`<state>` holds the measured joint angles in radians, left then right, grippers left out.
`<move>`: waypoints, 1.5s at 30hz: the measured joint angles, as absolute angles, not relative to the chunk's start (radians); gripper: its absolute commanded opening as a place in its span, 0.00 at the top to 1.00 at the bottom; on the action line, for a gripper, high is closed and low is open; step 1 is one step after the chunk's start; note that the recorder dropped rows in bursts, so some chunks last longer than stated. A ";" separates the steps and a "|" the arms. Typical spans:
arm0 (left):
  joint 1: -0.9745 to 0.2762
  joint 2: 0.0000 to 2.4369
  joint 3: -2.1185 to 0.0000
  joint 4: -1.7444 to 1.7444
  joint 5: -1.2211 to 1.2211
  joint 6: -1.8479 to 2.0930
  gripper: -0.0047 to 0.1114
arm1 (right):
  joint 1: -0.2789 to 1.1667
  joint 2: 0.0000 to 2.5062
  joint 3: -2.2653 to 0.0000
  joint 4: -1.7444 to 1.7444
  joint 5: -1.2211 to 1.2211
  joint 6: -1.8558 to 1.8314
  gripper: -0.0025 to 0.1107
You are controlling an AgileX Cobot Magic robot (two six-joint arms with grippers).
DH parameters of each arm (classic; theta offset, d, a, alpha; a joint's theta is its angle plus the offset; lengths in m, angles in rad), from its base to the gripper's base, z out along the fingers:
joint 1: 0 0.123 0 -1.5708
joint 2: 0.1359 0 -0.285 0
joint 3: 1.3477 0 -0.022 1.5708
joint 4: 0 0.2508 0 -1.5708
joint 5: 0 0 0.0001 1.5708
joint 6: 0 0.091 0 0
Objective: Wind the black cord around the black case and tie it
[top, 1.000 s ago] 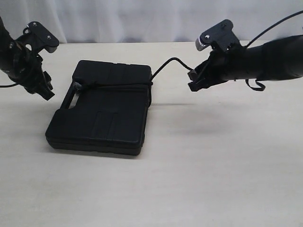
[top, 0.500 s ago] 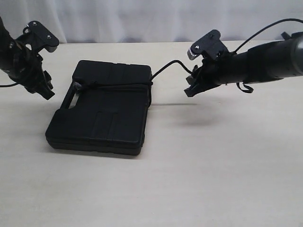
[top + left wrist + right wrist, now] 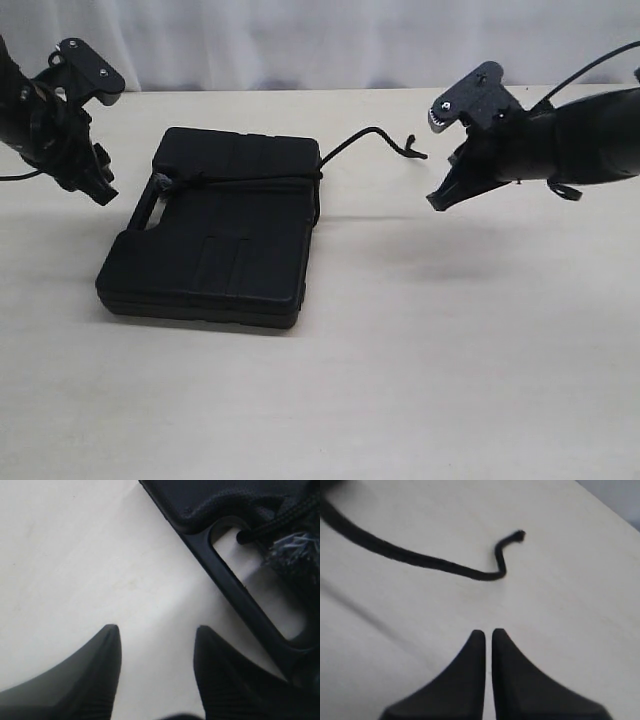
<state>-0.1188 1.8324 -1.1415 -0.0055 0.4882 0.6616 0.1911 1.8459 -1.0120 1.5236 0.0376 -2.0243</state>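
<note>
surface: table (image 3: 420,350), pale beige, matte and smooth, with soft shadows under the arms and beside the case.

room: white curtain (image 3: 300,40) in loose folds, hanging behind the far edge of the table.

item 1: black case (image 3: 220,240). lies flat, lid up, left of centre in the exterior view, between the two grippers and nearer the left one. matte, rounded corners, shallow raised panels on the lid. the left wrist view shows its handle bar (image 3: 235,595) with bare table through the opening.

item 2: black cord (image 3: 355,138). one run crosses the lid from the handle side to the right edge, then arcs off toward the right arm and ends in a kinked tip. a grey frayed tuft (image 3: 160,183) sits at the handle end. in the right wrist view the free end sticks out above the table, apart from the fingertips.

item 3: left gripper (image 3: 156,630). beside the case's handle side, jaws parted with only bare table between them.

item 4: right gripper (image 3: 487,632). right of the cord's tip, jaws pressed almost together, gripping nothing.

markings: a pale toothed part (image 3: 437,113) on the right arm's camera mount (image 3: 470,100); any lettering on it or on the case is too small to read.
</note>
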 measured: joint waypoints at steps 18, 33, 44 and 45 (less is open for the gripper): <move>-0.119 1.832 -1.142 -0.006 0.501 0.662 0.58 | 0.348 1.990 -1.165 1.543 -0.028 -2.025 0.43; -0.119 1.832 -1.142 -0.006 0.492 0.662 0.58 | 0.435 2.075 -1.119 1.578 -0.573 -2.083 0.94; -0.119 1.832 -1.142 -0.006 0.474 0.662 0.58 | 0.435 2.012 -1.022 1.687 -0.418 -2.083 0.94; -0.119 1.832 -1.142 -0.006 0.470 0.662 0.58 | 0.435 1.998 -1.018 1.699 -0.408 -2.083 0.94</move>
